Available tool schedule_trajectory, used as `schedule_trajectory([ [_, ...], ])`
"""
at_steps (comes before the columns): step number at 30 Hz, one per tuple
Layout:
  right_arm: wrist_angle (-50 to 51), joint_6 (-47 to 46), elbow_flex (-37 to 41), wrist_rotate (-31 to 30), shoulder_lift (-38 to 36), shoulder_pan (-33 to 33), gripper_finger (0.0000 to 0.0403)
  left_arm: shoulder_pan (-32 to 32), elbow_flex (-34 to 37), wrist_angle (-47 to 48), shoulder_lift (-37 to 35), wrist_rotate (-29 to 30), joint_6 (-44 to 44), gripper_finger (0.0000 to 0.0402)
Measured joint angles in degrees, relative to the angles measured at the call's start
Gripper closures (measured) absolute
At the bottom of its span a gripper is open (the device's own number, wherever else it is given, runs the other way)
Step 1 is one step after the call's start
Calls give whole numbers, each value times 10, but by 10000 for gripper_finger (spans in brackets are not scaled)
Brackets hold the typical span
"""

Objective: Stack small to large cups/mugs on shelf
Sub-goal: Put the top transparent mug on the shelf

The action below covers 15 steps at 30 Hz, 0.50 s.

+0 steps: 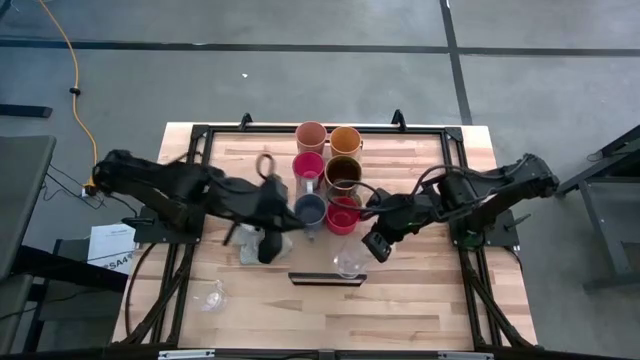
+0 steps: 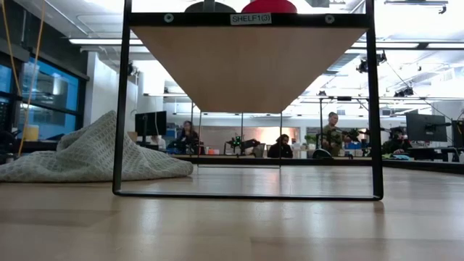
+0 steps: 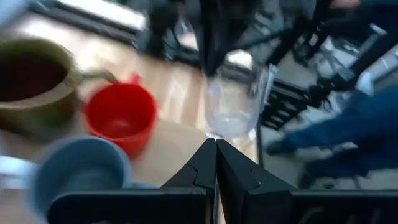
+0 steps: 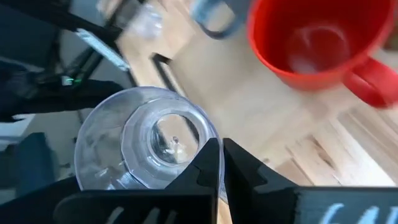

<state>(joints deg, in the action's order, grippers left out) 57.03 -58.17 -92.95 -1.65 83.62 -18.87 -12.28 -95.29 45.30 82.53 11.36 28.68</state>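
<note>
Six cups stand in two rows on the narrow wooden shelf (image 1: 327,272): peach (image 1: 311,135), orange (image 1: 345,138), pink (image 1: 308,165), brown (image 1: 343,173), blue-grey (image 1: 310,208) and red (image 1: 343,213). My right gripper (image 1: 372,246) is over the shelf's near end, shut on a clear glass (image 1: 349,263). My left gripper (image 1: 283,218) is shut and empty just left of the blue-grey cup (image 3: 78,168). It faces the red cup (image 3: 121,115) and the glass (image 3: 233,102). A second clear glass (image 1: 212,296) lies on the tabletop at the near left. My right gripper pinches the glass's rim (image 4: 210,135) between its two fingers, on the side nearest the gripper. The fingers slant down from above and from the table's right. The glass stays upright, mouth up. Whether its base rests on the shelf I cannot tell.
A grey cloth (image 1: 252,245) lies on the tabletop left of the shelf and shows in the low view (image 2: 94,156). The shelf's black frame (image 2: 119,109) stands to the right of it. The red cup's handle (image 4: 373,81) points toward the right arm.
</note>
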Motion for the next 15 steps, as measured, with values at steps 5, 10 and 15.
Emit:
schedule_trajectory([
  [5,12,-16,0,-23,37,-3,403,-10,0,17,-49,76,-28,402],
  [10,74,-16,-49,-109,95,-20,403,-9,0,30,-89,98,-28,402],
  [15,207,-29,-149,-172,160,-36,403,-9,0,34,-104,110,-29,402],
])
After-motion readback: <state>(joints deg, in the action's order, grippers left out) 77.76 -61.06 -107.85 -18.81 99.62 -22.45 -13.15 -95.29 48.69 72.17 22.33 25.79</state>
